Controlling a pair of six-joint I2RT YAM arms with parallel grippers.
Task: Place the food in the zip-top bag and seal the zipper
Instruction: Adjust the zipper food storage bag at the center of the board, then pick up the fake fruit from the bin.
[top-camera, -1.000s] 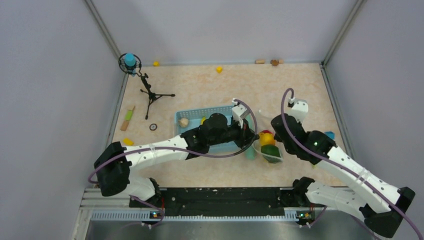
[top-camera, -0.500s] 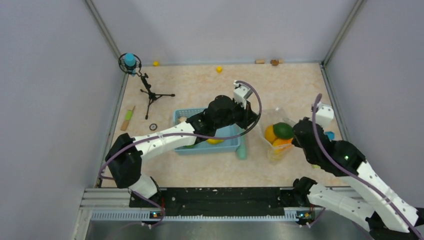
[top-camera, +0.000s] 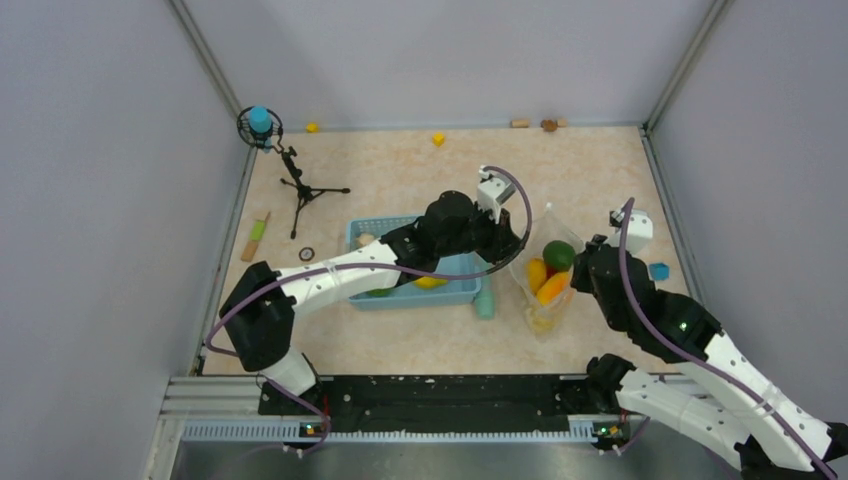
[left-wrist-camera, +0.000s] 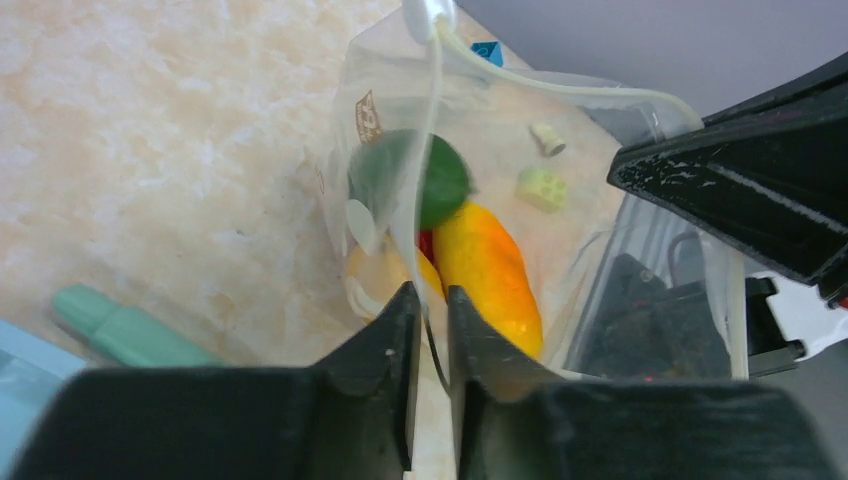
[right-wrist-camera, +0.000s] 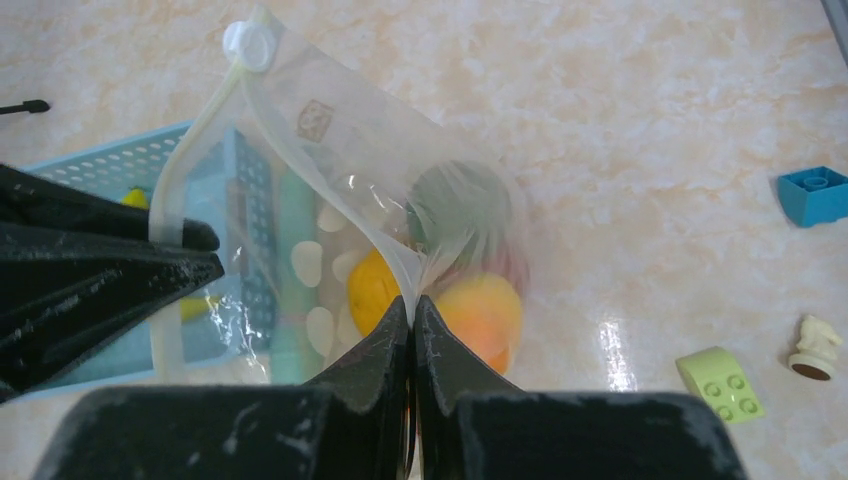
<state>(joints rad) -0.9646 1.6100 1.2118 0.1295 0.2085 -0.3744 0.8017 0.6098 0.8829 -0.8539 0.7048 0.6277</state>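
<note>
The clear zip-top bag (top-camera: 545, 290) hangs between my two grippers with its mouth up. Inside lie a dark green fruit (top-camera: 559, 255), an orange one (top-camera: 552, 287) and a yellow one (top-camera: 536, 272); a bit of red shows in the left wrist view. My left gripper (top-camera: 520, 245) is starting to open at the bag's left rim (left-wrist-camera: 432, 100). My right gripper (top-camera: 582, 262) is shut on the right rim. In the right wrist view the zipper strip (right-wrist-camera: 195, 150) runs up to a white slider (right-wrist-camera: 243, 42), and my right gripper (right-wrist-camera: 411, 305) pinches the film above the fruit (right-wrist-camera: 480, 310).
The light-blue basket (top-camera: 400, 222) stands left of the bag, with a yellow and a green piece in it. A teal stick (top-camera: 485, 302) lies beside the basket. A blue block (top-camera: 658, 270), a light green block (right-wrist-camera: 722, 382) and a small white piece (right-wrist-camera: 815, 345) lie to the right. A tripod (top-camera: 300, 190) stands at the back left.
Both grippers have kept the bag just to the right of the basket. The right arm swung out right, then came in a little. The food has shifted inside.
</note>
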